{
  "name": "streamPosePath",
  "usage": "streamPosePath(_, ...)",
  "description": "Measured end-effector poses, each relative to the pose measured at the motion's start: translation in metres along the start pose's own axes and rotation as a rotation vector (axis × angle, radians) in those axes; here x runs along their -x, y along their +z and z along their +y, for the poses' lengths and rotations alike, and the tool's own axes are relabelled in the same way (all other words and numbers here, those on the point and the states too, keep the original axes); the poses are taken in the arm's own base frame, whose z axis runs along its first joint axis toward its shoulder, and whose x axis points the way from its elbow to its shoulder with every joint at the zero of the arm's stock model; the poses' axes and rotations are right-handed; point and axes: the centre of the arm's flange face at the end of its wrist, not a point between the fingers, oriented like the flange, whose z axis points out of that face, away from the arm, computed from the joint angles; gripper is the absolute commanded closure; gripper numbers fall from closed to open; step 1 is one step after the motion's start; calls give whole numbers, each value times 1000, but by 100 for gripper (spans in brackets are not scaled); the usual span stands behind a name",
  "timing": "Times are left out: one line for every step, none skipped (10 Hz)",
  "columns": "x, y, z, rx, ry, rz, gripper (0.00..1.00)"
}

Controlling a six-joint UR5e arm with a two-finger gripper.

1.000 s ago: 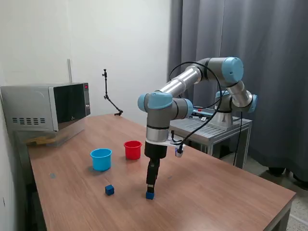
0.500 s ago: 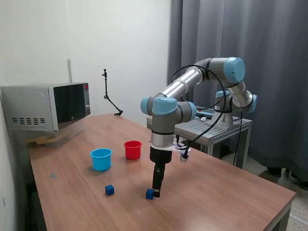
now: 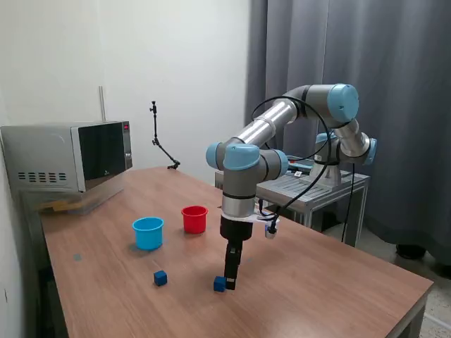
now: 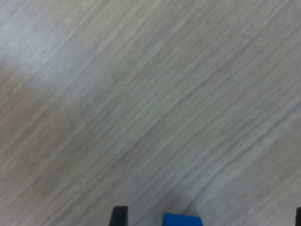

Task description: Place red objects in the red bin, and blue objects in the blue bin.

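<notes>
On the wooden table [image 3: 317,282], the gripper [image 3: 230,284] (spread open, empty) should centre over the blue cube [image 3: 220,283] before closing.

A wooden table [image 3: 331,282] is filling the foreground, with a microwave [image 3: 67,156] sitting at its far corner by the white wall [image 3: 176,70]. Grey curtains [image 3: 394,84] are hanging behind a metal stand [image 3: 310,186] (partly hidden).

1. Table [image 3: 331,282]: wood-grain laminate, smooth, matt.
2. Blue cup [image 3: 148,232], red cup [image 3: 194,219]: smooth plastic.
3. Arm [image 3: 271,120]: brushed silver metal, glossy blue caps.
4. Curtain [image 3: 394,84]: grey cloth.
5. Microwave [image 3: 67,155]: glossy dark door.
</notes>
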Motion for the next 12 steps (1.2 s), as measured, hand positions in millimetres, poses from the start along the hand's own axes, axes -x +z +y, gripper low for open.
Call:
streamPosePath(0, 0, 0, 0, 0, 0, 0)
streamPosePath(1, 1, 1, -1, 1, -2, 0)
streamPosePath(2, 2, 2, -2, 2, -3, 0)
streamPosePath(3, 3, 4, -3, 5, -5, 0)
streamPosePath(5, 4, 5, -4, 8, -7, 0)
streamPosePath(7, 7, 7, -7, 10, -11, 0)
streamPosePath(9, 10, 8, -10, 11, -15, 0)
streamPosePath(10, 14, 9, -13, 11, -18, 0)
streamPosePath(11, 18, 11, -16, 11, -21, 0)
streamPosePath(12, 22, 12, -19, 11, -25, 0)
streamPosePath(13, 25, 14, -21, 13, -27, 0)
streamPosePath(15, 27, 16, -22, 15, -29, 0)
